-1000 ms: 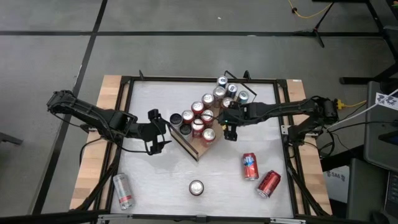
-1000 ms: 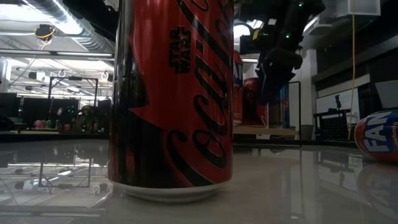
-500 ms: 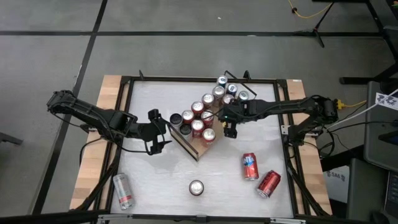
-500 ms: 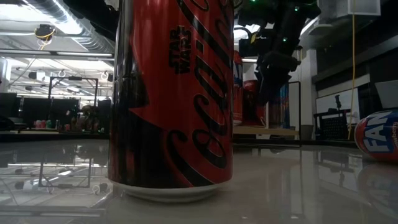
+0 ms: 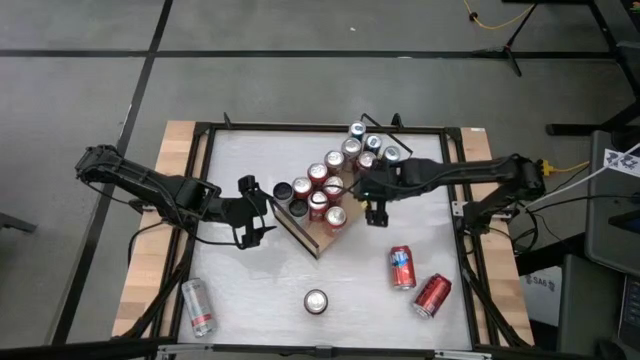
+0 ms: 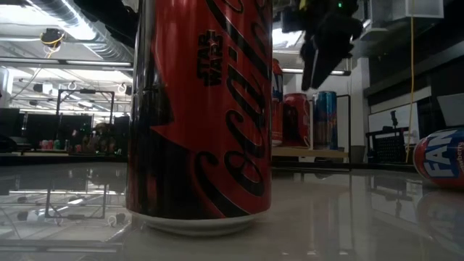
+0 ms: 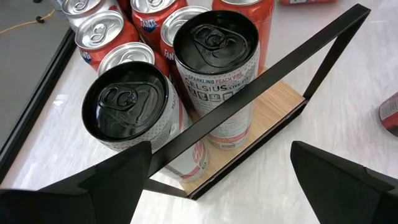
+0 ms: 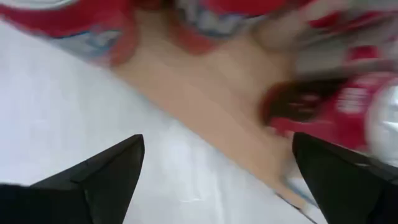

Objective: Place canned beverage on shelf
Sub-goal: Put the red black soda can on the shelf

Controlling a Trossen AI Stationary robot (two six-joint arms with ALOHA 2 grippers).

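Note:
The light-wood shelf (image 5: 314, 240) lies slantwise in the middle of the table, with several cans (image 5: 325, 185) standing on it in rows. My left gripper (image 5: 252, 212) is open and empty just off the shelf's near-left end, facing its black wire rail (image 7: 261, 74) and two black-topped cans (image 7: 214, 40). My right gripper (image 5: 376, 210) is open and empty, raised above the shelf's right long edge (image 8: 230, 93); in the low view it (image 6: 322, 51) hangs above the shelf's cans (image 6: 297, 119). An upright red and black can (image 5: 316, 301) stands on its base near the front edge.
Two red cans lie on their sides at the front right (image 5: 402, 267) (image 5: 432, 295). A silver can (image 5: 198, 306) lies at the front left. The upright can fills the low view (image 6: 203, 109). The table's black frame (image 5: 200, 180) runs round the white top.
My right gripper has risen from in front of the shelf's cans to above them and shifted slightly toward the table's right edge. A blue can on the shelf that it hid now shows in the low view.

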